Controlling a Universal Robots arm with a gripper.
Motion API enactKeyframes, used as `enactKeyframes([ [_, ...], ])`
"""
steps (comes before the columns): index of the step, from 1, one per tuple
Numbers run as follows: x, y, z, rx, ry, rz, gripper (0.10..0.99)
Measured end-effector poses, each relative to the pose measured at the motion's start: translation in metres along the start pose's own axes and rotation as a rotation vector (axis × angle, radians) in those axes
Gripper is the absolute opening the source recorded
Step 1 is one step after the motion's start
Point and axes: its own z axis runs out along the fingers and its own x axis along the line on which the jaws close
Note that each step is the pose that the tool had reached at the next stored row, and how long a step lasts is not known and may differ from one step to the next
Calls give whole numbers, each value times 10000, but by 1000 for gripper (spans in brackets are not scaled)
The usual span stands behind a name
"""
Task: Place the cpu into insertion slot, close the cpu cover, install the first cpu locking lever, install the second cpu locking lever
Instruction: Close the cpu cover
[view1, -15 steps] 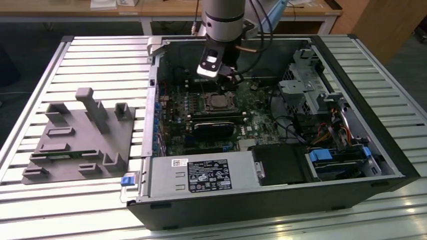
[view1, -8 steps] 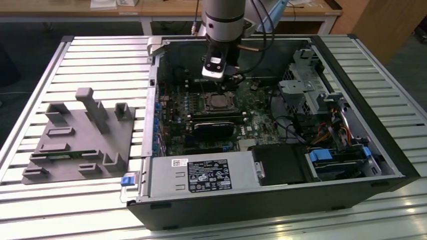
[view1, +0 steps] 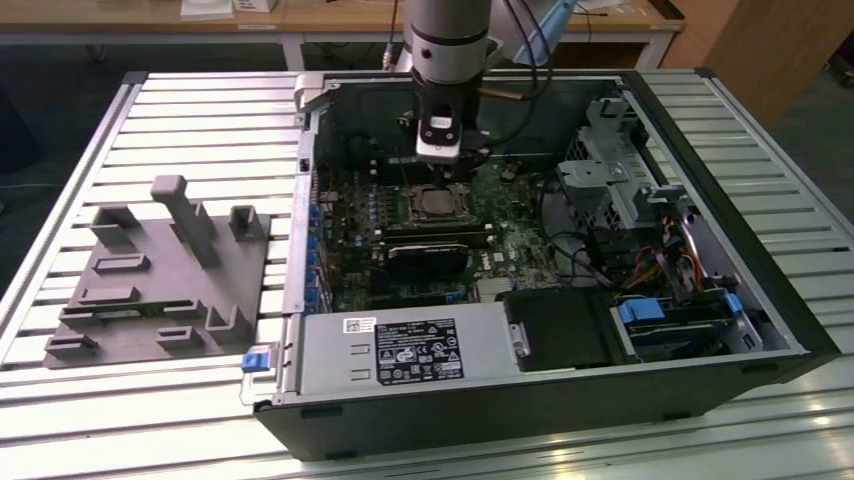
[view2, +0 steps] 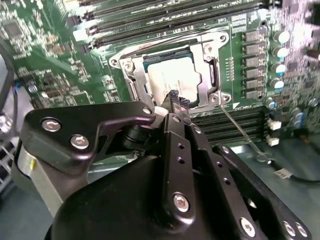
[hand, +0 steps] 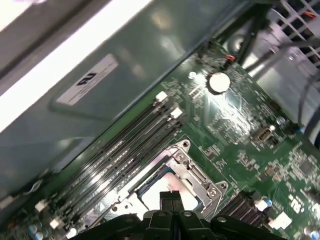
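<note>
Inside the open computer case, the cpu (view1: 434, 205) lies flat in the insertion slot (view2: 165, 42), its silver-grey top (view2: 170, 75) showing through the window of the cpu cover (view2: 136, 80). The cover lies down around the chip. A thin metal locking lever (view2: 242, 132) sticks out from one socket corner across the memory slots. My gripper (view1: 451, 172) hangs just above the socket's edge. Its black fingertips are pressed together with nothing between them in both wrist views, over the chip's rim (view2: 176, 98) (hand: 171, 197). The first wrist view shows the cover (hand: 192, 172) and part of the cpu (hand: 150, 197).
Long black memory slots (view2: 165, 20) run beside the socket. Black modules (view1: 427, 240), a grey power supply (view1: 400, 350) and a drive cage (view1: 614, 180) fill the case. The case wall (hand: 100, 100) stands close behind. A grey fixture (view1: 160, 270) sits on the slatted table.
</note>
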Motion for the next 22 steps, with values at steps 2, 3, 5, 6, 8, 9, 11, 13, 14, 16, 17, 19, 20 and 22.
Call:
enactKeyframes([
  [2, 0, 0, 0, -3, 22, -359, 106],
  [3, 0, 0, 1, -5, 33, -537, 106],
  [5, 0, 0, 1, -9, 55, -897, 106],
  [6, 0, 0, 2, -11, 68, -1092, 106],
  [8, 1, -1, 2, -15, 90, -1451, 106],
  [9, 1, -1, 2, -15, 101, -1632, 106],
  [11, 1, -1, 3, -20, 122, -1985, 106],
  [13, 1, -1, 4, -24, 145, -2359, 106],
  [14, 1, -1, 5, -26, 157, -2541, 106],
  [16, 1, -2, 6, -28, 179, -2899, 106],
  [17, 1, -2, 7, -30, 190, -3078, 106],
  [19, 1, -2, 10, -33, 213, -3453, 106],
  [20, 1, -2, 11, -36, 224, -3632, 106],
  [22, 1, -2, 15, -39, 246, -3991, 106],
])
